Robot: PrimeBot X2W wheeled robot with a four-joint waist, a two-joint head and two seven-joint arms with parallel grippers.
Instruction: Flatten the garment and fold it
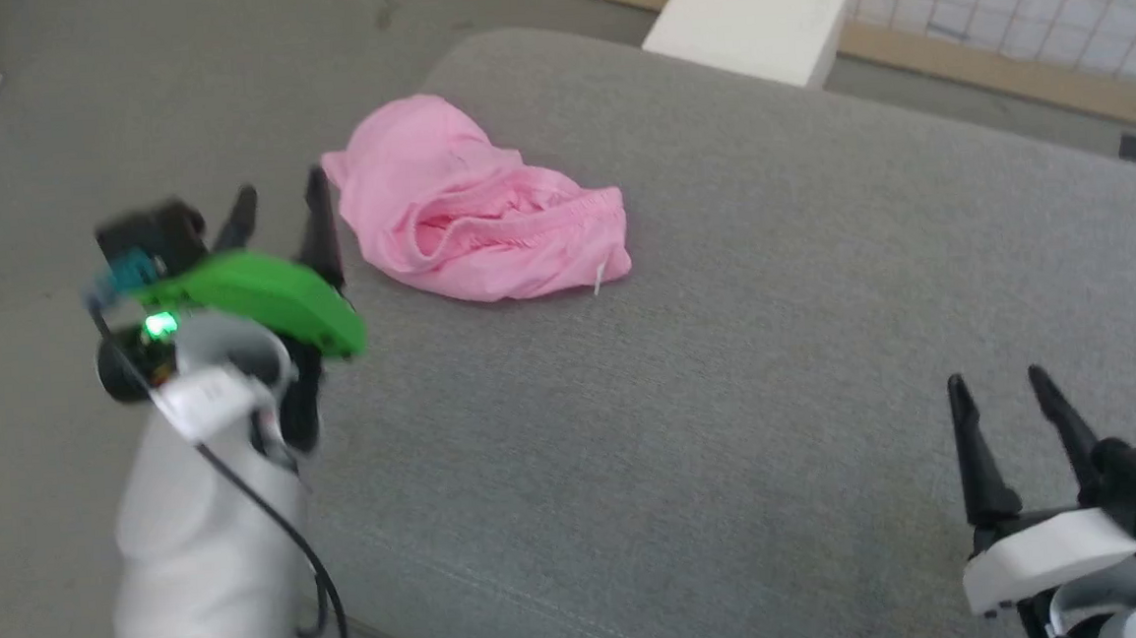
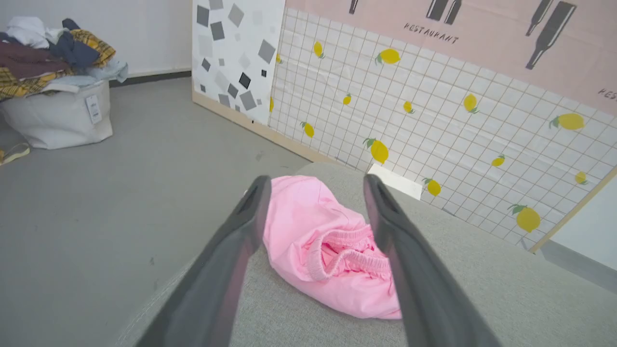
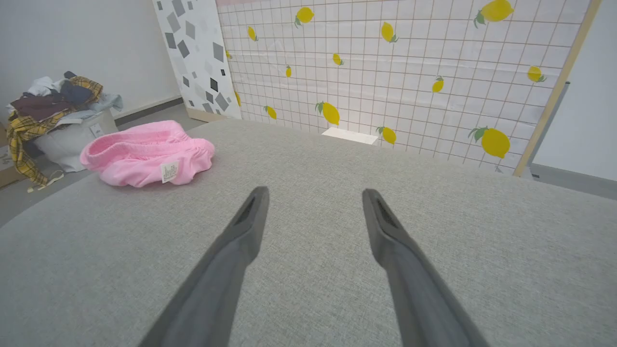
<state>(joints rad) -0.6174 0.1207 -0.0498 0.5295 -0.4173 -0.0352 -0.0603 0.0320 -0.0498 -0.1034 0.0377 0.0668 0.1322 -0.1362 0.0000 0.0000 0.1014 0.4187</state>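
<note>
Left hand [image 1: 281, 183] spread beside crumpled garment [image 1: 472, 206], at cushion [image 1: 731, 398] edge.

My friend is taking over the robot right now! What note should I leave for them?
Left gripper: open, empty, aimed at the left edge of the garment.
Right gripper: open, empty, over the grey cushion, well away from the garment.
Garment: crumpled in a heap on the cushion, waistband bunched, white tag sticking out.
Done: nothing yet.
Left to do: grasp it, spread it flat, fold it.
</note>
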